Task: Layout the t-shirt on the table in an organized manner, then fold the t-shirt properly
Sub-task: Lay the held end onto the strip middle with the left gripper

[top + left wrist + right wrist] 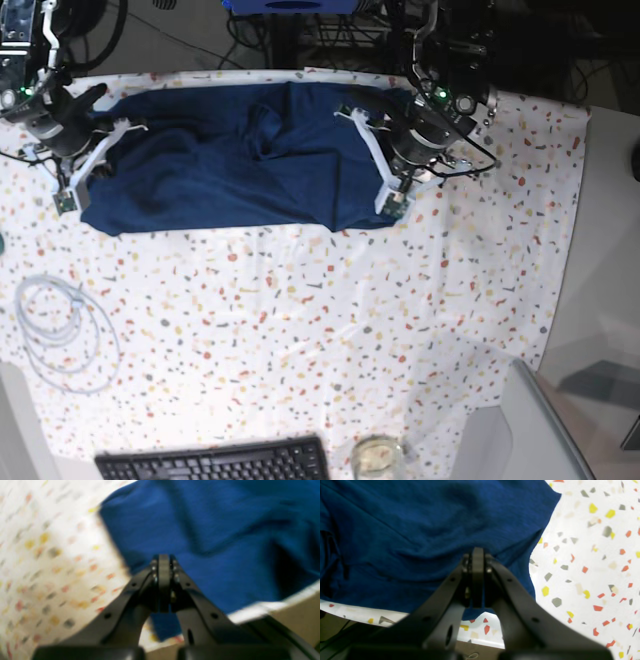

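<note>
T-shirt [230, 160] lies lengthwise along table's [300, 330] far edge.

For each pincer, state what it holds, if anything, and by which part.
Both pincers are shut and empty above the t-shirt. The right pincer is above the fabric near one side edge, the left pincer near the opposite edge. Which garment part each edge is cannot be told.
</note>
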Tool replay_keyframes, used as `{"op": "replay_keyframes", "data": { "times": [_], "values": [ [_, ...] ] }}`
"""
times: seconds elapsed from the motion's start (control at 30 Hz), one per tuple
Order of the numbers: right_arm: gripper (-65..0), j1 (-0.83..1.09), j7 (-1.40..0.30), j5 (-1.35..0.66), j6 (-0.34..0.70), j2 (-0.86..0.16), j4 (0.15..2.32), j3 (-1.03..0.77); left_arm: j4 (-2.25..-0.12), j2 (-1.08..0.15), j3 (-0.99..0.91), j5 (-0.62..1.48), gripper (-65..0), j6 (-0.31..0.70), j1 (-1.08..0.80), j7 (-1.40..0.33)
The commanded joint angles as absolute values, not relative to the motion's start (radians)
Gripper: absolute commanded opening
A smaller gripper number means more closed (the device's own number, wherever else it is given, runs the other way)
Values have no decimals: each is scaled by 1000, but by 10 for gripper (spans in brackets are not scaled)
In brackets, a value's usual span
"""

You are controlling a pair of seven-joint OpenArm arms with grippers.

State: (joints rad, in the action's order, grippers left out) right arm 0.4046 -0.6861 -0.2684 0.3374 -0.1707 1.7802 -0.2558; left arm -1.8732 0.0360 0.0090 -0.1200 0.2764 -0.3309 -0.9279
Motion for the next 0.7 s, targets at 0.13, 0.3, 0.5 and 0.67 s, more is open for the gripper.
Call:
{"op": "replay_keyframes", "data": {
  "times": [0.13, 0.3, 0.5, 0.67],
  "values": [
    [-650, 367, -714, -278, 341, -179, 1799, -262, -1837, 67, 8, -116, -650, 280, -286, -906],
    [-650, 354, -743, -278, 341, -179, 1799, -262, -1715, 87, 18, -107, -650, 280, -236, -906],
    [-650, 352, -743, -278, 341, -179, 1801, -262, -1661, 114, 31, -107, -650, 280, -199, -906],
    [-650, 340, -746, -278, 341, -179, 1796, -262, -1615, 125, 130, -105, -650, 280, -160, -908]
  ]
}}
